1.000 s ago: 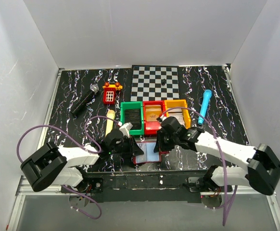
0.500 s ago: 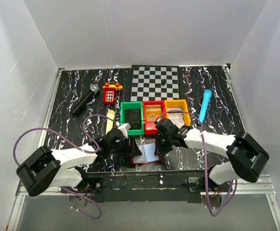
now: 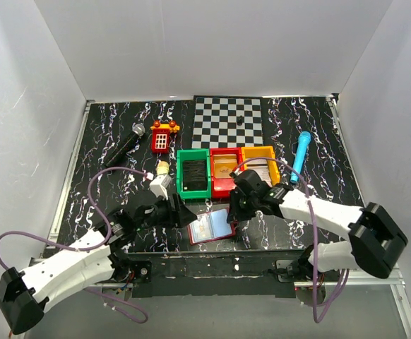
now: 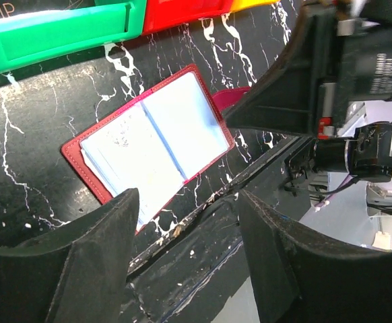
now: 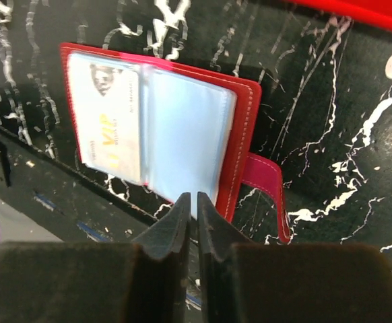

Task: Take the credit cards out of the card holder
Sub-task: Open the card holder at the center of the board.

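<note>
Right wrist view: card holder (image 5: 182, 128) lies open on the bench (image 5: 331, 134), a pale card (image 5: 108, 114) inside. The right pincer (image 5: 190, 202) is nearly together at its near edge, and the left pincer (image 4: 188, 202) is apart beside it.

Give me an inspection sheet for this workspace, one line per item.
Surface: black marbled table, checkerboard mat at the back.
Job's things: card holder lying open near the front edge, a pale card in one sleeve; dark card in green bin, tan card in red bin, grey card in yellow bin.
Clutter: microphone, red toy phone, blue toy microphone.
Grippers: left gripper open beside the holder; right gripper shut, tips at its edge.
Cables: purple cable looping off each arm.
Surroundings: plain white walls.
</note>
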Controlling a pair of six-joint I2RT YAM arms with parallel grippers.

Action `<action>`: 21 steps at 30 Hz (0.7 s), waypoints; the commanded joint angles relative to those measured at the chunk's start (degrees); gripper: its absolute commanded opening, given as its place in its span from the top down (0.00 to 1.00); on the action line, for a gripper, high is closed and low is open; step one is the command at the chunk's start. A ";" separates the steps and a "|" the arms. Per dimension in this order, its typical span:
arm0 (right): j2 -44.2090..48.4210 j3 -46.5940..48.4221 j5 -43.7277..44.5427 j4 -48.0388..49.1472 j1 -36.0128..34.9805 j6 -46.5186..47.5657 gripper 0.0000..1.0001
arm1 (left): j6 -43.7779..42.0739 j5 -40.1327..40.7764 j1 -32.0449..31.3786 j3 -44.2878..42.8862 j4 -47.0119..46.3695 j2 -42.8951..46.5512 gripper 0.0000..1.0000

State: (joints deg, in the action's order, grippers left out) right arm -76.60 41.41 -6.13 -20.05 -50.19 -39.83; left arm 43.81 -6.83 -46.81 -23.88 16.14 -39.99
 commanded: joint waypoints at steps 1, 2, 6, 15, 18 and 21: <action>4.96 0.78 0.33 0.80 0.18 2.91 0.77 | 1.53 -1.95 0.31 0.58 -4.96 -4.99 0.44; 4.97 1.39 0.16 0.89 0.18 3.53 0.74 | 1.80 -2.83 0.23 0.76 -6.81 -7.88 0.47; 2.25 3.76 -1.25 2.21 0.01 4.50 0.73 | 2.59 -2.75 0.31 2.25 -12.09 -15.54 0.57; -4.87 4.47 -4.42 4.24 -0.61 4.15 0.79 | 3.03 -1.61 0.22 3.93 -14.65 -22.41 0.66; -4.53 3.07 -4.50 3.09 -0.61 3.71 0.79 | 2.51 0.06 0.22 2.44 -12.90 -24.96 0.68; -3.21 1.22 -4.85 2.92 -0.61 2.66 0.79 | 1.37 0.59 0.22 0.86 -13.06 -27.68 0.69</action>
State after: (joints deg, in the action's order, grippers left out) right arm -81.58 44.10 -9.82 -16.69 -50.43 -36.25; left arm 46.50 -8.38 -46.81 -20.64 2.98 -65.32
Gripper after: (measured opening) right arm 0.216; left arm 0.314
